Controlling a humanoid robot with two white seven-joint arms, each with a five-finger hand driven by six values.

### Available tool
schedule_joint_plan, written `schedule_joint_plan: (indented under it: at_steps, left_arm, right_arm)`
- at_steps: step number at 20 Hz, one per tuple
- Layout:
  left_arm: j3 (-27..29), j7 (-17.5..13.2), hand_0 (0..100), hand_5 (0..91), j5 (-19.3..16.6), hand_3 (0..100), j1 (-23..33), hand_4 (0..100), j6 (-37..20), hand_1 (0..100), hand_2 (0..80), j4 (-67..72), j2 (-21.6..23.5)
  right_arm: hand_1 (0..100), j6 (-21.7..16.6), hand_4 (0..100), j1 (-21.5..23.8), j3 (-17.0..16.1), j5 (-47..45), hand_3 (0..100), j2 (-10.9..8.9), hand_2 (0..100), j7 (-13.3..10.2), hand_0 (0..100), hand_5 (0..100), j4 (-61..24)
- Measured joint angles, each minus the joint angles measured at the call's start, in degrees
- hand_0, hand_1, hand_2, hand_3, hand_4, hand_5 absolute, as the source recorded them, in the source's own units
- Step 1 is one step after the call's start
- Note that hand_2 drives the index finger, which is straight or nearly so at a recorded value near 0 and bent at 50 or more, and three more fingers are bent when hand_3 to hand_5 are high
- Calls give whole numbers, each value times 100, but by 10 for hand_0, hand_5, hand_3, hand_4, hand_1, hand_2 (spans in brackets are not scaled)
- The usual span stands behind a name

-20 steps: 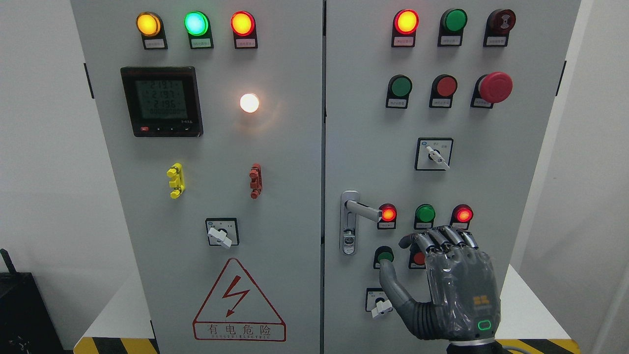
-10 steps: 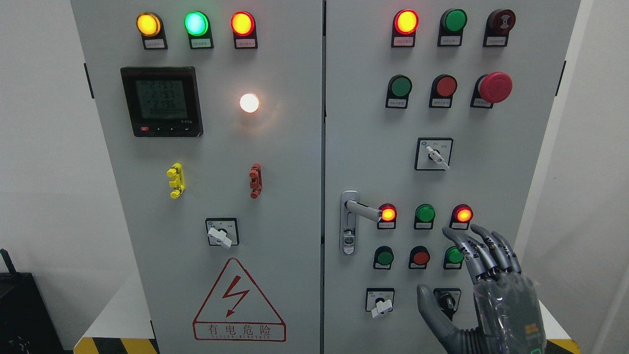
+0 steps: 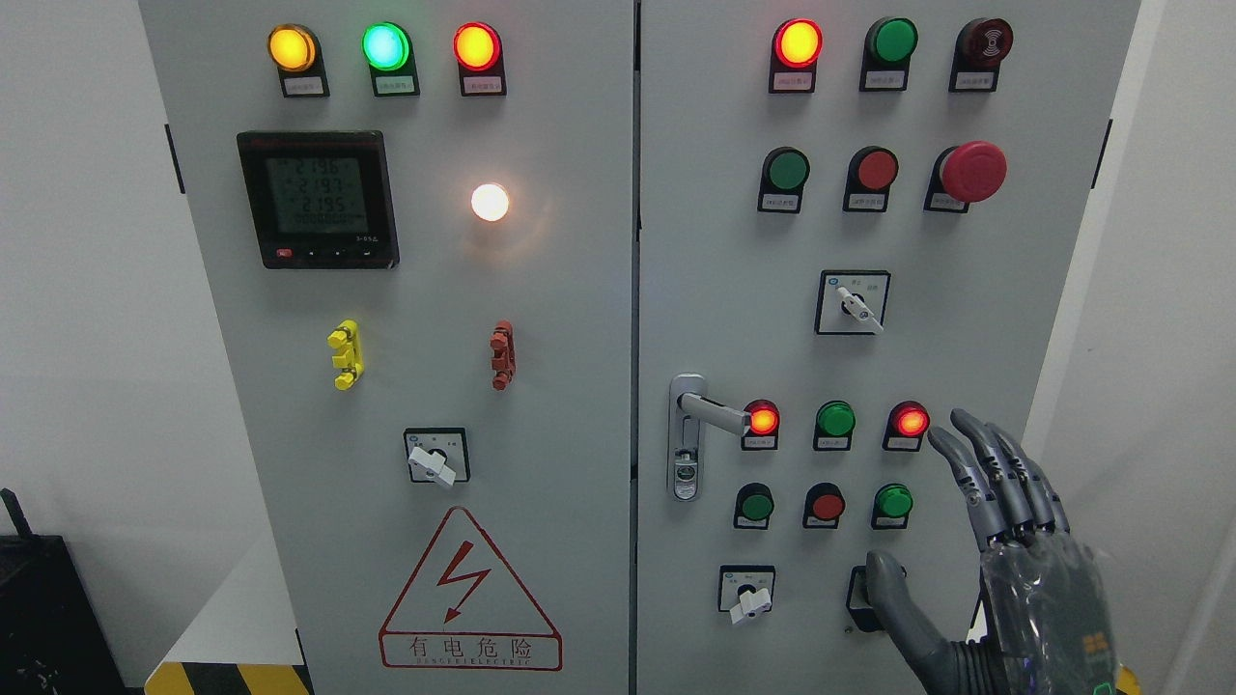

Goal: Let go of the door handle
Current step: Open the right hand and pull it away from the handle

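1. Head view, right hand (image 3: pixel 1004 569): lower right of frame, fingers spread wide, holding nothing
2. Door handle (image 3: pixel 713 413): silver lever on right cabinet door (image 3: pixel 734 241), horizontal, left of a lit red lamp (image 3: pixel 763 421)
3. Hand and handle: well apart, no contact
4. Task status: release appears complete; only retreat of the arm seems left

Light grey cabinet (image 3: pixel 541 319) w/ silver door handle (image 3: pixel 710 413), red mushroom button (image 3: pixel 973 171), yellow (image 3: pixel 345 354) & red terminal blocks (image 3: pixel 501 354), red-outlined white warning triangle (image 3: pixel 469 589), black meter (image 3: pixel 318 199) w/ green-grey display, yellow/black floor stripes (image 3: pixel 232 678); dark grey right hand (image 3: pixel 1004 569).
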Motion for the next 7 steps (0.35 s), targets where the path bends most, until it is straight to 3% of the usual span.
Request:
schedule_joint_plan:
  at_steps: [7]
  left_arm:
    - [0,0,0,0,0,173,0,127,1,0,33,0,0]
  right_arm:
    - [149,-1,0,-85,57,-59,0,20,0,38,433,0,-11]
